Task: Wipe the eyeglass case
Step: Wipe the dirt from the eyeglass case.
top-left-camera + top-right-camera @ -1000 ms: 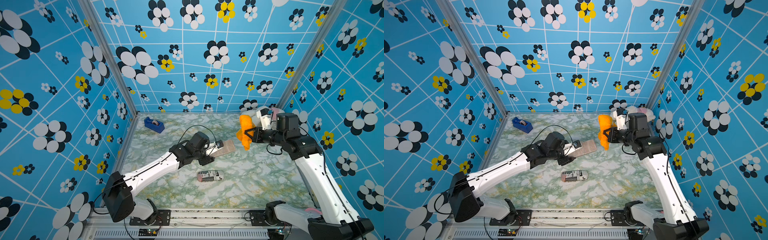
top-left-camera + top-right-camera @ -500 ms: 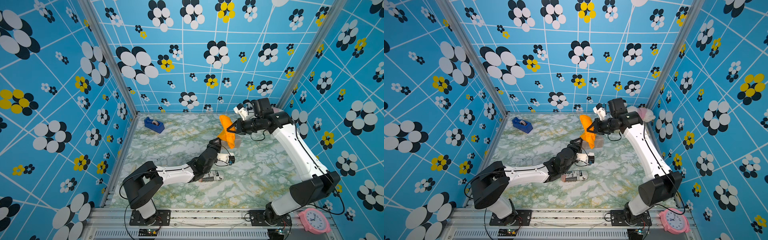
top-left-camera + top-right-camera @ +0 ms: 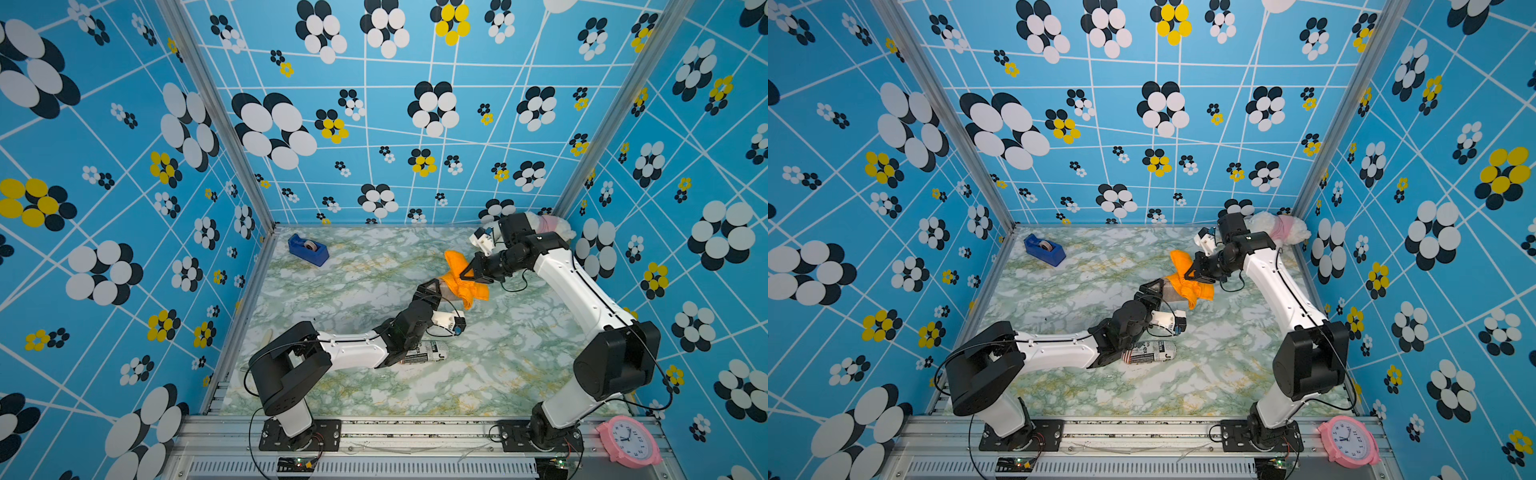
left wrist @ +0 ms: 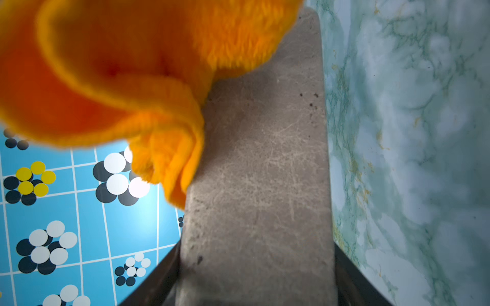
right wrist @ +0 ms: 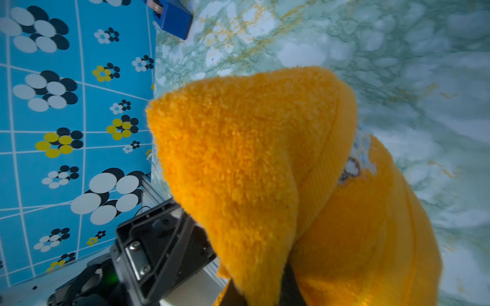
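Note:
The eyeglass case [image 4: 259,185] is grey-brown and scuffed, and my left gripper [image 4: 257,286] is shut on one end of it. In both top views the case [image 3: 445,287] [image 3: 1168,291] sticks out of the left gripper [image 3: 432,291] [image 3: 1152,291] above the middle of the table. My right gripper [image 3: 467,272] [image 3: 1192,270] [image 5: 265,291] is shut on an orange cloth [image 3: 467,286] [image 3: 1190,289] [image 5: 265,159]. The cloth [image 4: 119,79] drapes over the case's far end and hides it.
A blue tape dispenser [image 3: 307,248] [image 3: 1044,248] sits at the back left of the marble table [image 3: 353,282]. A printed can [image 3: 426,352] [image 3: 1150,352] lies under the left forearm. A white and pink plush [image 3: 548,224] rests in the back right corner. A pink clock [image 3: 627,440] lies on the front rail.
The right gripper has carried the orange cloth leftward and down onto the case. The left arm has stretched out lower over the table, still holding the case.

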Controlling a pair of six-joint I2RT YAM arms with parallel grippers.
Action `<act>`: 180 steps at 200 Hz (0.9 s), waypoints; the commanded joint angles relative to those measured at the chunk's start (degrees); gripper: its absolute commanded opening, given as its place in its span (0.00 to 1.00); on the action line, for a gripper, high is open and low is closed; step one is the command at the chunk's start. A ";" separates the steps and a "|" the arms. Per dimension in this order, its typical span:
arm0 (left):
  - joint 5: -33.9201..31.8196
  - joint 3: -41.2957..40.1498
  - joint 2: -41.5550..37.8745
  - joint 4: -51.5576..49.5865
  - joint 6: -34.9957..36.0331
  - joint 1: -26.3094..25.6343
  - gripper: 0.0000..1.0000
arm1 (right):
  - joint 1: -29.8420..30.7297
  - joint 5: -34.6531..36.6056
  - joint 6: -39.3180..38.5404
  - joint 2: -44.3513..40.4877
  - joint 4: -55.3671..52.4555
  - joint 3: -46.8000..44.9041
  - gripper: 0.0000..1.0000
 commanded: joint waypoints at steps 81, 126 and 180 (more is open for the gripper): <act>0.75 2.96 -2.05 16.53 1.77 -0.25 0.01 | 9.35 -1.84 -3.99 11.04 -11.56 18.68 0.00; -0.52 1.54 -4.46 14.72 -1.25 1.05 0.01 | 2.31 0.17 -3.27 3.61 -6.65 5.56 0.00; -0.68 -0.69 -8.09 10.48 -7.95 2.57 0.01 | -7.37 5.74 -0.46 -7.73 -0.47 -7.72 0.00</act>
